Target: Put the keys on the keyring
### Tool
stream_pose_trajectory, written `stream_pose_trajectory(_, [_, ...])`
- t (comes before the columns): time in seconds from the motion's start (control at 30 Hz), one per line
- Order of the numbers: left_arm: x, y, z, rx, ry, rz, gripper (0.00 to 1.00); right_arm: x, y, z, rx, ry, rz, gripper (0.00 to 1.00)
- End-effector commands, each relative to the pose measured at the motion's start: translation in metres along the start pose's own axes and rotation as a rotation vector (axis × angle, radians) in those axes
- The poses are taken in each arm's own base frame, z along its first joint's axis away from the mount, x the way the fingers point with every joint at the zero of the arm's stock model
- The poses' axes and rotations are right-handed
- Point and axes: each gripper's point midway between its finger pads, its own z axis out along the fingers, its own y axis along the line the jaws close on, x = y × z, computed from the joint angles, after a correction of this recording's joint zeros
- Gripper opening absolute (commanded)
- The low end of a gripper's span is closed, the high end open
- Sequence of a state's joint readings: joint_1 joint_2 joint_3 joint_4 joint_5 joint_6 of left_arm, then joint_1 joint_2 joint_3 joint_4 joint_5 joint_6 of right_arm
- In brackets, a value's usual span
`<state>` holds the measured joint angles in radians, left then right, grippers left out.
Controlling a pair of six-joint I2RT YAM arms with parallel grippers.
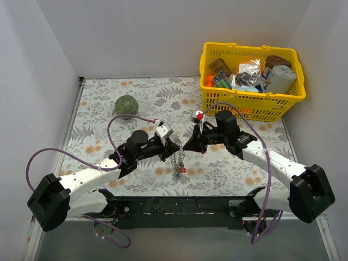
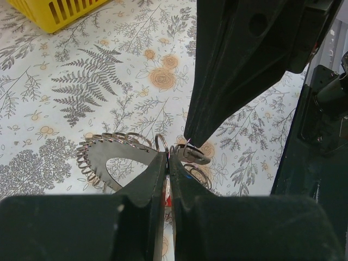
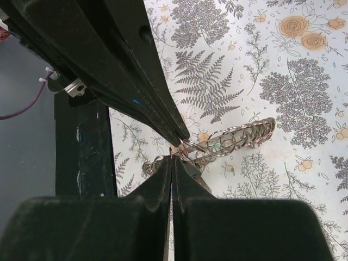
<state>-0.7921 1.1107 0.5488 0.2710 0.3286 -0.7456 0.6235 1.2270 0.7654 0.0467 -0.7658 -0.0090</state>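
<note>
both arms meet in the middle of the floral table (image 1: 109, 92). the left gripper (image 1: 173, 145) has its fingers (image 2: 149, 185) pinched together right on the rim of the keyring (image 2: 103, 155), so it's clamped on that. the keyring is a wide grey band with a bunch of little wire rings looped along its outer edge. from the right wrist view you see it edge-on, sticking out to the right of the fingertips.

the right gripper (image 1: 188, 144) is squeezed shut too, its tip touching the same spot from the other side. there's a small dark bit at its tip, but honestly can't tell what it's pinching.

the keys (image 1: 179, 168) sit bunched just below where the two tips meet, with red and blue bits showing. green ball (image 1: 126, 104) is well off to the back left, and the yellow basket (image 1: 247, 46) of stuff sits back right.
</note>
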Motion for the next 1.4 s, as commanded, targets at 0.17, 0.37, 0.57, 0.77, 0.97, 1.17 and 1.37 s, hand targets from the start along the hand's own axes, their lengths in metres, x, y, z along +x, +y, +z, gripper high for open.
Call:
stream_pose_trajectory(0.17, [-0.01, -0.005, 0.0, 0.014, -0.029, 0.035, 0.0, -0.03, 0.001, 0.005, -0.014, -0.067, -0.049, 0.01])
stream_pose_trajectory(0.37, [-0.008, -0.006, -0.001, 0.015, -0.027, 0.036, 0.0, -0.026, -0.009, 0.007, 0.031, -0.054, -0.033, 0.01])
stream_pose_trajectory(0.57, [-0.008, -0.008, -0.003, 0.025, -0.032, 0.045, 0.0, -0.024, -0.014, 0.008, 0.053, -0.048, -0.005, 0.01])
stream_pose_trajectory(0.77, [-0.009, -0.013, -0.005, 0.047, -0.042, 0.051, 0.0, -0.02, -0.018, 0.008, 0.078, -0.038, 0.014, 0.01])
stream_pose_trajectory(0.97, [-0.018, -0.017, -0.013, 0.054, -0.093, 0.069, 0.0, -0.011, -0.021, 0.009, 0.083, -0.019, 0.037, 0.01])
stream_pose_trajectory(1.17, [-0.024, -0.019, -0.019, 0.056, -0.126, 0.072, 0.0, -0.008, -0.019, 0.01, 0.067, -0.014, 0.045, 0.01])
stream_pose_trajectory(1.37, [-0.027, -0.022, -0.021, 0.062, -0.147, 0.064, 0.0, -0.007, -0.011, 0.011, 0.021, -0.014, 0.039, 0.01])
